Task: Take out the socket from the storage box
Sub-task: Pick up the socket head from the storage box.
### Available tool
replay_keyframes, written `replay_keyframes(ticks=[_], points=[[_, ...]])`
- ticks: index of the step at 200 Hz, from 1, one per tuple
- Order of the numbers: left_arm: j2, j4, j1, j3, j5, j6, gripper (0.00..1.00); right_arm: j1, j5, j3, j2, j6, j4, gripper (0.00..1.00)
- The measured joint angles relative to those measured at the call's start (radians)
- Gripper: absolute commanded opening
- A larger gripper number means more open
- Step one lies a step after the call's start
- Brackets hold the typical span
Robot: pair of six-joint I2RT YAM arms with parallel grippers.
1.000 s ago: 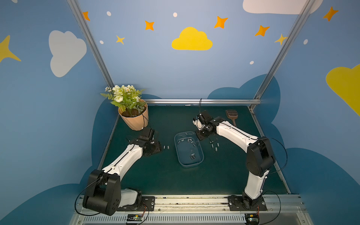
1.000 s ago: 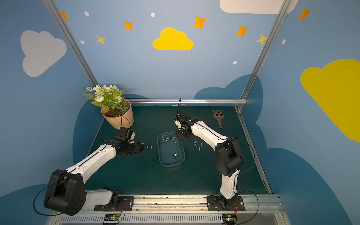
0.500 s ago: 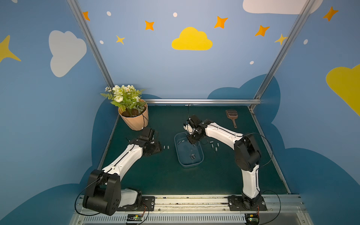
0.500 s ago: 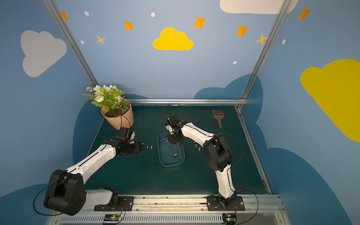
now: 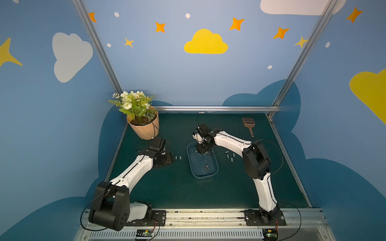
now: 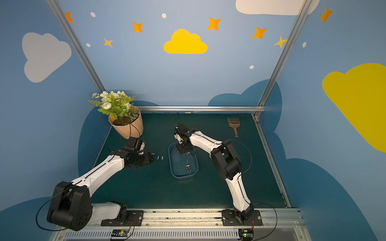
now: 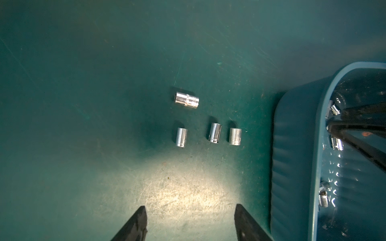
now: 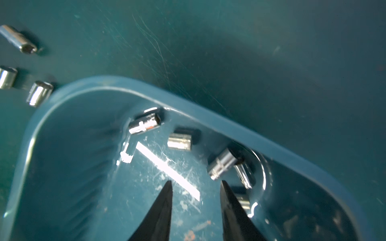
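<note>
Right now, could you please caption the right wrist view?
Open right gripper poised over the storage box floor, near loose sockets.

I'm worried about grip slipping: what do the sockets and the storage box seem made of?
The sockets look like polished metal, perhaps chromed: mirror-bright highlights, sharp reflections. The storage box seems glossy, translucent bluish plastic, with ribbed walls and glints on its floor.

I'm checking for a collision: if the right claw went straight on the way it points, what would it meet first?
Likely the bare floor of the storage box, just ahead of the open right claw. A socket lies farther along that line, by the wall. Depth is unclear.
</note>
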Motion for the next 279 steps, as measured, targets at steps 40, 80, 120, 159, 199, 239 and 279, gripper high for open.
replay_keyframes(ticks=[40,80,120,159,199,239,279], points=[[0.000,0.000,0.000,0.000,0.001,0.000,0.67,0.006,-0.002,0.034,0.039,0.011,0.003,0.46],[0.000,0.000,0.000,0.000,0.001,0.000,0.67,0.011,-0.007,0.068,0.068,0.022,0.003,0.46],[0.000,0.000,0.000,0.000,0.001,0.000,0.67,0.016,-0.010,0.100,0.100,0.026,0.002,0.45],[0.000,0.000,0.000,0.000,0.001,0.000,0.67,0.019,-0.010,0.126,0.125,0.032,0.002,0.37],[0.000,-0.001,0.000,0.000,0.001,0.000,0.67,0.019,-0.007,0.126,0.126,0.035,0.002,0.26],[0.000,-0.002,0.000,0.000,0.001,0.000,0.67,0.019,-0.002,0.124,0.126,0.035,0.003,0.20],[-0.002,-0.003,0.000,0.000,0.000,0.000,0.67,0.020,0.009,0.076,0.092,0.033,0.005,0.19]])
